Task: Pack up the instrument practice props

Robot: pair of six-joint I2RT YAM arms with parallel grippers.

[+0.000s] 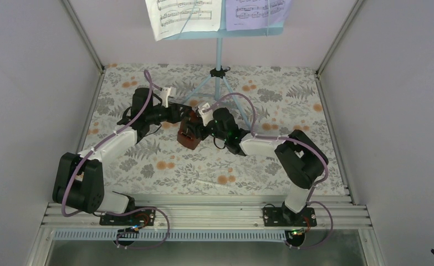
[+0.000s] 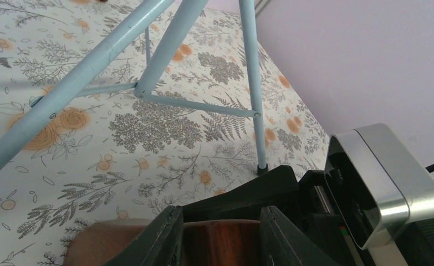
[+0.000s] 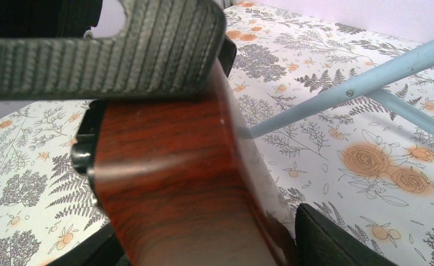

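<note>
Mid-table, beside music stand point(image 1: 219, 55): pinching metronome point(image 1: 188, 139) with left claw point(image 1: 187, 117), right claw point(image 1: 201, 126). Rigid, glossy, tapered, probably slippery; grip low, flat faces.

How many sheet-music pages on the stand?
2: white page on the left of the music stand desk, lavender page on the right. The frame crops their tops; more could sit behind.

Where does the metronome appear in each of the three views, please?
Top external: metronome at the centre of the picture.
Left wrist: bottom edge, between the fingers.
Right wrist: fills the lower left, under the upper finger.
Shared landmark: the light-blue stand legs, seen in all three.
</note>
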